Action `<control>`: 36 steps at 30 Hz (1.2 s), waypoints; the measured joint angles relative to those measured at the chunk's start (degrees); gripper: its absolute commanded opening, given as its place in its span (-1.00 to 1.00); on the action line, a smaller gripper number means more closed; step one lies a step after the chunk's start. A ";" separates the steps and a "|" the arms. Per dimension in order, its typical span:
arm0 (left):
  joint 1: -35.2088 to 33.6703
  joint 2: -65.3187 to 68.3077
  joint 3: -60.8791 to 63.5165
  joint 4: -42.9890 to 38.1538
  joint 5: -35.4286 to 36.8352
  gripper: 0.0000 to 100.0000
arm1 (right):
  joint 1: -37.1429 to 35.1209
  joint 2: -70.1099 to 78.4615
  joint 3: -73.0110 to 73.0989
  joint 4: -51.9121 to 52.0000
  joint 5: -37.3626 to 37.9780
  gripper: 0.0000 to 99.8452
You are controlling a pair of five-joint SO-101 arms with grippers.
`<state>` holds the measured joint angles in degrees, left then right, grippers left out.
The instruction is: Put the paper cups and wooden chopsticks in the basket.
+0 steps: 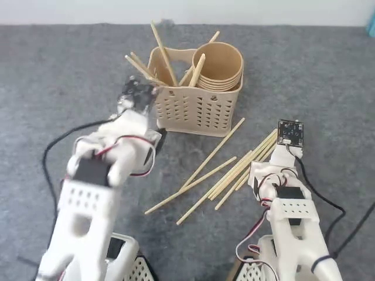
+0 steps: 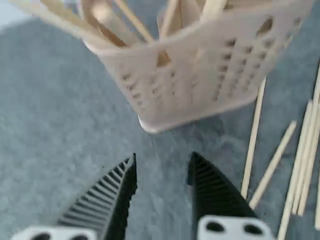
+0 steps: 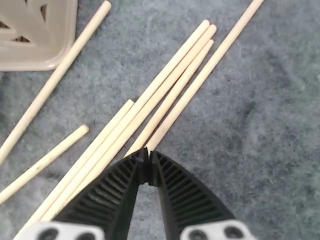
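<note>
The beige slotted basket [image 1: 193, 111] stands at the back middle, holding stacked paper cups [image 1: 220, 64] and several upright chopsticks [image 1: 161, 47]. Several loose wooden chopsticks [image 1: 234, 170] lie fanned on the carpet in front of it and to the right. My left gripper [image 1: 158, 137] hangs open and empty just off the basket's front left corner [image 2: 145, 122], its fingers [image 2: 120, 185] over bare carpet. My right gripper [image 3: 148, 152] is shut, its tips resting over a bundle of chopsticks [image 3: 170, 105] near their far ends. From above, it sits under its camera [image 1: 291, 133].
Grey carpet [image 1: 70, 70] covers the whole table. The basket's near corner [image 3: 35, 45] lies close to the left gripper. Cables trail beside both arm bases. Open carpet lies left of the basket and at the far right.
</note>
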<state>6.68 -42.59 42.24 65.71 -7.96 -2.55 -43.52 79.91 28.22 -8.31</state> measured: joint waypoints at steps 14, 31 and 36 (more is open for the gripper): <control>15.03 29.27 0.00 0.00 0.18 -0.95 | -0.09 0.00 0.00 0.00 0.00 -0.97; 25.32 33.32 3.87 -1.41 -2.90 -0.79 | -0.09 0.00 0.00 0.00 0.09 -0.97; 23.03 33.93 5.01 -5.89 -2.99 -0.79 | -0.09 0.00 0.00 0.00 0.09 -0.97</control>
<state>29.71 -8.66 47.25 59.82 -10.95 -2.64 -43.52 79.91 28.22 -8.22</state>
